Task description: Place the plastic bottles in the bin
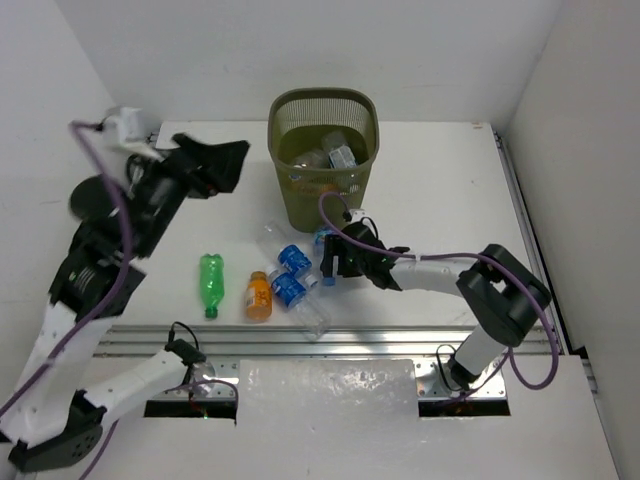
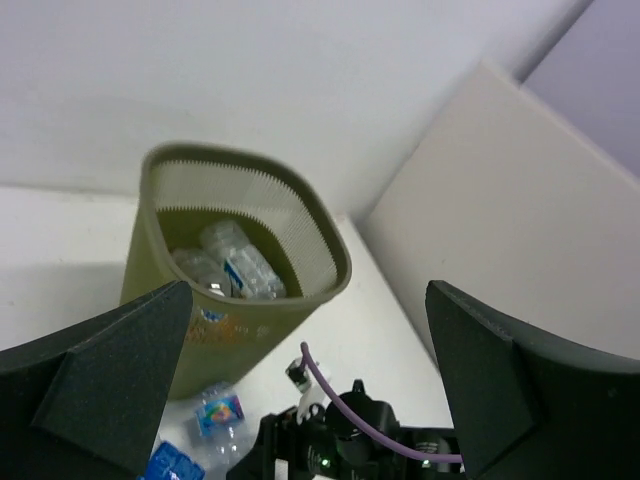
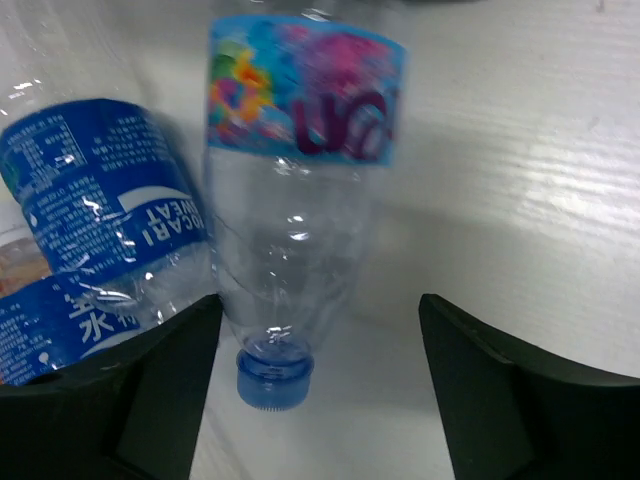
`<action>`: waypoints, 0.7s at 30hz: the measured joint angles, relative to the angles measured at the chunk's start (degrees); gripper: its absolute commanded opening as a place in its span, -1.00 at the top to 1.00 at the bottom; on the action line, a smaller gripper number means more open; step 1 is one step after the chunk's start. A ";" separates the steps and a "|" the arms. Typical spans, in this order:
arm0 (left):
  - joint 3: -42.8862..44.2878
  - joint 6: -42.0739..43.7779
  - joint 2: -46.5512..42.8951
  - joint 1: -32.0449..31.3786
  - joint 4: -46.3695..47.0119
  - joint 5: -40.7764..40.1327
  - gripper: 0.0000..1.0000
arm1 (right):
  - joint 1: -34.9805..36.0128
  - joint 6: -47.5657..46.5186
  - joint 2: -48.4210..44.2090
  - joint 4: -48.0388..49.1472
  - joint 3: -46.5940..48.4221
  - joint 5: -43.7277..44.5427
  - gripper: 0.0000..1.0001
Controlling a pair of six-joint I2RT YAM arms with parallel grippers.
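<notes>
The olive-green mesh bin [image 1: 323,190] stands at mid-back with several clear bottles [image 1: 335,150] inside; it also shows in the left wrist view [image 2: 160,330]. My left gripper [image 1: 232,160] is open and empty, raised left of the bin [image 2: 308,300]. My right gripper [image 1: 328,258] is open and low on the table [image 3: 320,305]. It straddles the neck end of a clear bottle with a colourful label [image 3: 300,200], whose blue cap [image 3: 275,378] points toward the camera. A blue-labelled bottle [image 3: 100,230] lies beside it. A green bottle [image 1: 210,283] and an orange bottle [image 1: 259,296] lie further left.
Two blue-labelled bottles [image 1: 290,275] and a clear bottle [image 1: 312,312] lie in a cluster in front of the bin. White walls close off the back and both sides. A metal rail [image 1: 330,340] runs along the near table edge.
</notes>
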 measured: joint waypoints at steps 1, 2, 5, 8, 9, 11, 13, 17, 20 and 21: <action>-1.90 0.00 -3.61 0.00 0.02 -0.11 -0.99 | -0.31 -0.04 1.07 1.07 0.57 -0.55 -0.50; -3.69 0.02 -6.54 0.00 0.68 -0.50 -0.99 | -0.61 -0.13 1.64 1.86 0.70 -1.01 -0.48; -7.98 0.11 -10.03 0.00 1.03 -0.81 -0.99 | -1.81 -0.28 2.86 3.58 0.70 -1.64 -0.47; -14.08 0.24 -9.73 0.00 0.07 -0.55 -0.99 | -2.86 -1.25 3.85 5.79 0.50 -2.01 -0.22; -15.89 0.24 -9.38 0.00 -0.50 -0.20 -0.99 | -3.13 -1.73 3.98 6.16 0.46 -2.03 0.03; -18.64 0.04 -9.11 0.00 -1.86 1.25 -0.99 | -3.28 -2.82 3.98 6.95 0.02 -1.92 0.24; -21.44 -0.37 -7.48 0.00 -1.84 3.76 -0.99 | -3.28 -3.58 3.21 9.20 -1.84 -1.92 0.46; -25.75 -1.64 -7.61 -0.02 -0.74 10.43 -0.99 | -3.17 -5.75 -5.46 9.92 -9.44 -2.19 0.58; -28.59 -2.75 -8.11 -0.02 3.19 16.02 -0.99 | -3.15 -7.96 -17.92 8.83 -15.28 -3.23 0.59; -29.70 -3.06 -8.11 -0.02 5.07 18.12 -0.99 | -3.10 -8.90 -22.71 8.59 -16.61 -3.89 0.59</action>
